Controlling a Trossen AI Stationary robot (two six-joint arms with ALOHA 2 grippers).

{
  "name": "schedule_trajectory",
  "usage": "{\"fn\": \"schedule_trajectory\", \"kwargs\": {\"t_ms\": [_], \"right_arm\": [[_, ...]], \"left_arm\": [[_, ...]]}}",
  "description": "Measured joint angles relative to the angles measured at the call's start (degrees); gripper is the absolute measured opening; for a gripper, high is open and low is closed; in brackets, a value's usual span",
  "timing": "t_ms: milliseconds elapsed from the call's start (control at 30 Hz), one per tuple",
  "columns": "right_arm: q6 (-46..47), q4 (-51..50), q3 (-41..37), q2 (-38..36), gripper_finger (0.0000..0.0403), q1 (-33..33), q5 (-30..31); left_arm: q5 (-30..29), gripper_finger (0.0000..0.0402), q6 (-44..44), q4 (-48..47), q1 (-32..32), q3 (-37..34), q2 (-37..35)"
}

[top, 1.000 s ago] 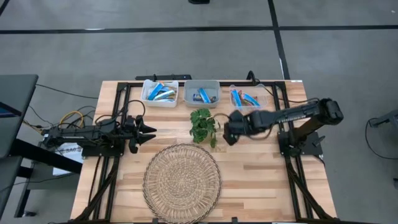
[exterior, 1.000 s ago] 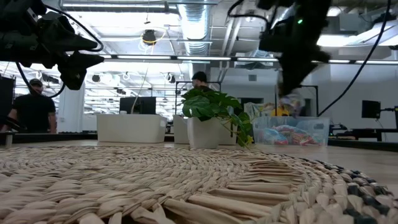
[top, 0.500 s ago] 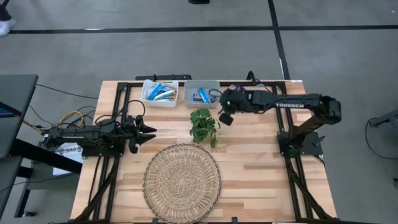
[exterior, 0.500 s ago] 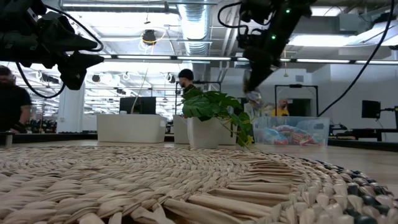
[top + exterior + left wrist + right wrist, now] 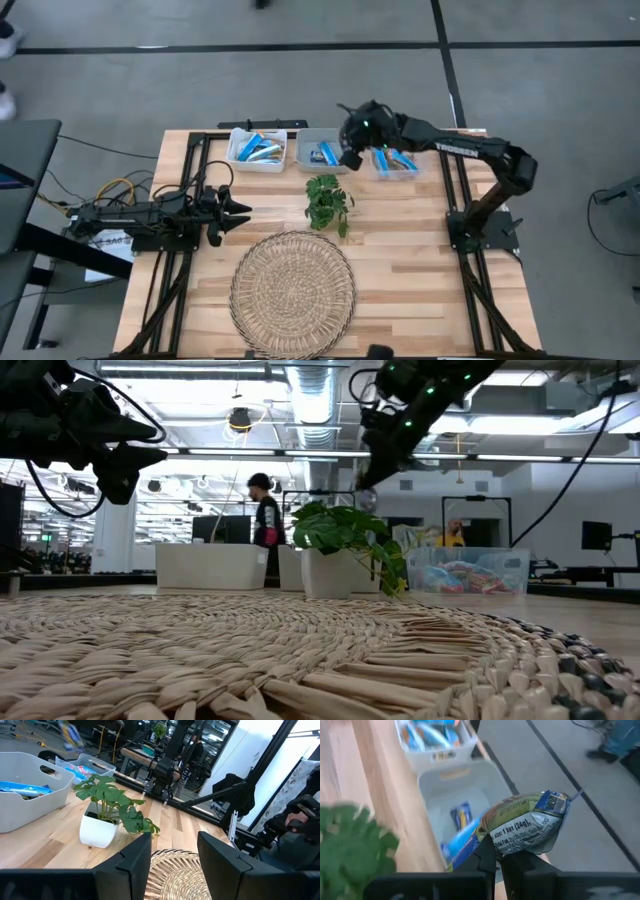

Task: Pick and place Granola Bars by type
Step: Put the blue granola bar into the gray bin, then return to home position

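- Right gripper (image 5: 349,157) is hanging over the middle bin (image 5: 326,150), fingers clamped on a granola bar (image 5: 527,822) with a green-and-blue wrapper.
- Judgement: it should be centring over the bin's open floor, dropping lower, then letting go, so the bar is landing flat beside the blue bars already inside (image 5: 461,815) rather than catching the rim.
- Keeping clear of the potted plant (image 5: 327,201) just in front of the bin.
- Left gripper (image 5: 236,211) is waiting at the table's left side, fingers apart, nothing held.
- Other bars are sitting in the left bin (image 5: 257,150) and right bin (image 5: 395,160).
- Hard to make out: bar type from above; the gripper is covering it there.
- Low view is hiding the bin contents behind the plant.
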Motion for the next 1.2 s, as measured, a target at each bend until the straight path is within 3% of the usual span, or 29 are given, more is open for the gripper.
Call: {"fn": "schedule_trajectory", "kwargs": {"t_ms": [400,733,1100,1200], "right_arm": [[-0.91,-1.63,14.19,14.43,0.0004,-4.78,-8.10],[-1.92,-3.60,15.35,19.15,0.0018,-4.96,-8.92],[0.59,-5.31,15.37,19.63,0.0126,-5.01,-8.97],[2.92,-6.99,15.37,19.41,0.0155,-5.03,-12.58]], "left_arm": [[-0.03,0.0153,-0.01,0.00,0.00,0.00,0.00],[-0.04,0.0153,-0.01,0.02,0.00,0.00,0.00],[-0.03,0.0153,-0.02,0.01,0.00,0.00,0.01],[-0.02,0.0153,-0.01,0.00,0.00,-0.01,0.00]]}}
